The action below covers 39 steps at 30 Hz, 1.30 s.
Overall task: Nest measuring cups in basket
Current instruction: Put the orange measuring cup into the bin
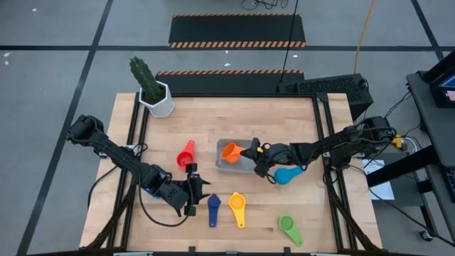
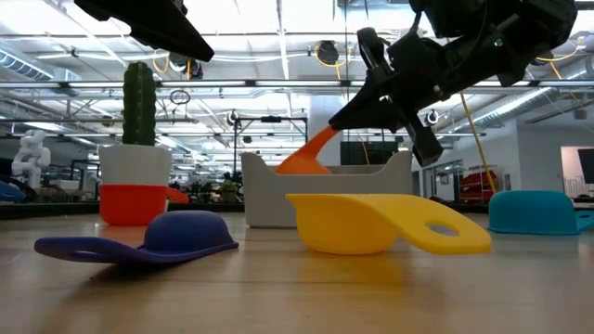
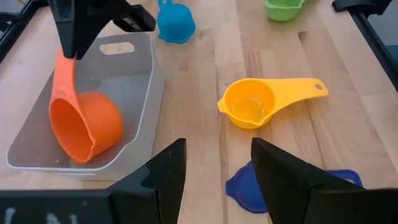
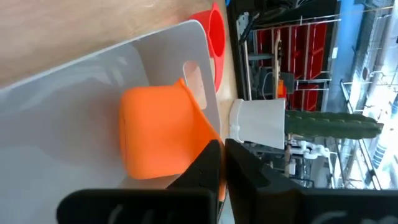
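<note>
6 cups (1 orange (image 1: 229,151) in basket (image 1: 225,164)).

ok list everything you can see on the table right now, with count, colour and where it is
basket: one, pale grey, middle of the table
orange measuring cup: one, inside the basket, handle gripped by the right hand
red measuring cup: one, left of the basket
light blue measuring cup: one, right of the basket, bowl down
navy measuring cup: one, front of the table, bowl down
yellow measuring cup: one, front, beside the navy one, bowl up
green measuring cup: one, front right
cactus pot: one, white with green cactus, back left corner
left hand: open, empty, next to the navy cup
right hand: shut on the orange cup's handle, over the basket
</note>
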{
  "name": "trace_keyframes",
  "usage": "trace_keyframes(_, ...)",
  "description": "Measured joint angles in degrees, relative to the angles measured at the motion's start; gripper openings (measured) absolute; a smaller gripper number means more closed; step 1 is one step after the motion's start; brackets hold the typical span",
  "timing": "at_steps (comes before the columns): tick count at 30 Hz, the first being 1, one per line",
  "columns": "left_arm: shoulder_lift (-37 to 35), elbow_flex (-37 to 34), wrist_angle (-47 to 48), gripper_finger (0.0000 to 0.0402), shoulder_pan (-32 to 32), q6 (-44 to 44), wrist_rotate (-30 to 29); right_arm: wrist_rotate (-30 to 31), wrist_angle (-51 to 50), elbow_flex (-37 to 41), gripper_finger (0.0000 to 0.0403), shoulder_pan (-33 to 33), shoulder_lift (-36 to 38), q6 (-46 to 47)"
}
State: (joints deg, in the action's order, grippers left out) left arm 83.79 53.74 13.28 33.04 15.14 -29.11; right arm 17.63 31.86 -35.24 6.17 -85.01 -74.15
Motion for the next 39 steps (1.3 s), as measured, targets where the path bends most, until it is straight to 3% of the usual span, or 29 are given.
trace_keyframes(12,0.0,0.0,0.1,0.0184,0.0,0.0,0.0,-2.2,-1.8,0.0,0.0046,0.2,0.0,6.8)
trace_keyframes(24,0.0,0.0,0.2,0.0184,0.0,0.1,0.0,-5.5,-5.3,0.0,0.0045,0.3,0.0,13.0)
trace_keyframes(28,0.0,0.0,0.2,0.0184,0.0,0.1,0.0,-8.8,-5.4,0.0,0.0045,0.3,0.0,17.5)
trace_keyframes(39,0.0,0.0,0.2,0.0184,0.0,0.1,0.0,-10.2,-8.3,0.0,0.0046,0.3,0.1,27.8)
